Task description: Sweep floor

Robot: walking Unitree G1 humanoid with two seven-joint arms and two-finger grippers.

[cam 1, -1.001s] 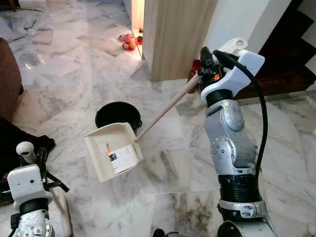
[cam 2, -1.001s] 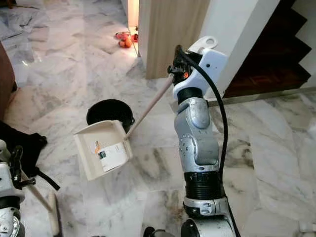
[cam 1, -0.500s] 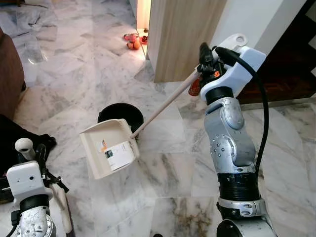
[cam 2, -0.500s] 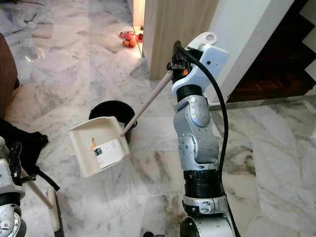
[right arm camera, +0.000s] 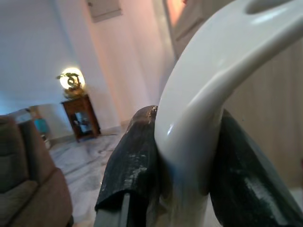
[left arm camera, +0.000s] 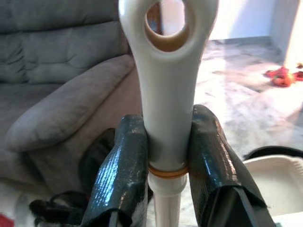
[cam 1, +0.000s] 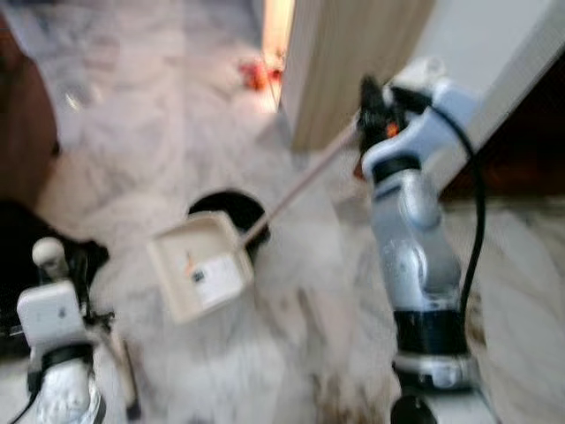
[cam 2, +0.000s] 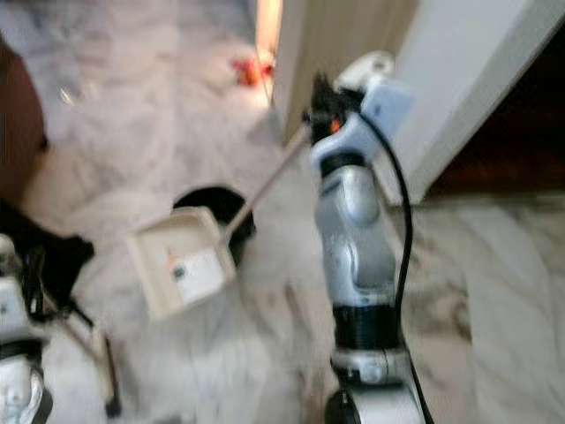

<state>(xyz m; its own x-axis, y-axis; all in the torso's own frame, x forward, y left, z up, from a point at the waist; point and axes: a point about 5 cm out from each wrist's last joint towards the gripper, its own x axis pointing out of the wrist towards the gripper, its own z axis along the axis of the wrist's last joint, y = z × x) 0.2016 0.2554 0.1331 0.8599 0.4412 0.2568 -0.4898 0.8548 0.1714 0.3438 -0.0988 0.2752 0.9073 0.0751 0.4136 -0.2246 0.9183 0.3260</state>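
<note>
The eye views are blurred. My right gripper (cam 1: 371,97), raised at upper right, is shut on the white handle (right arm camera: 199,109) of a cream dustpan (cam 1: 199,276); its wooden pole (cam 1: 300,181) slants down to the pan, which hangs tilted beside a black bin (cam 1: 228,210). My left gripper (left arm camera: 165,161), at lower left, is shut on the white broom handle (left arm camera: 168,94), whose hanging loop sticks up above the black fingers (left arm camera: 120,175). The broom's pole (cam 2: 84,344) runs down toward the floor.
A wooden door panel (cam 1: 349,62) and a white wall (cam 2: 468,79) stand behind the right arm. Small red things (cam 1: 256,75) lie on the floor by the doorway. A grey sofa (left arm camera: 57,94) is at the left, with a dark bag (cam 1: 18,247) on the marble floor.
The whole picture has shifted and blurred, so the camera moved. The dustpan stays hanging by the black bin, and both grippers keep their hold.
</note>
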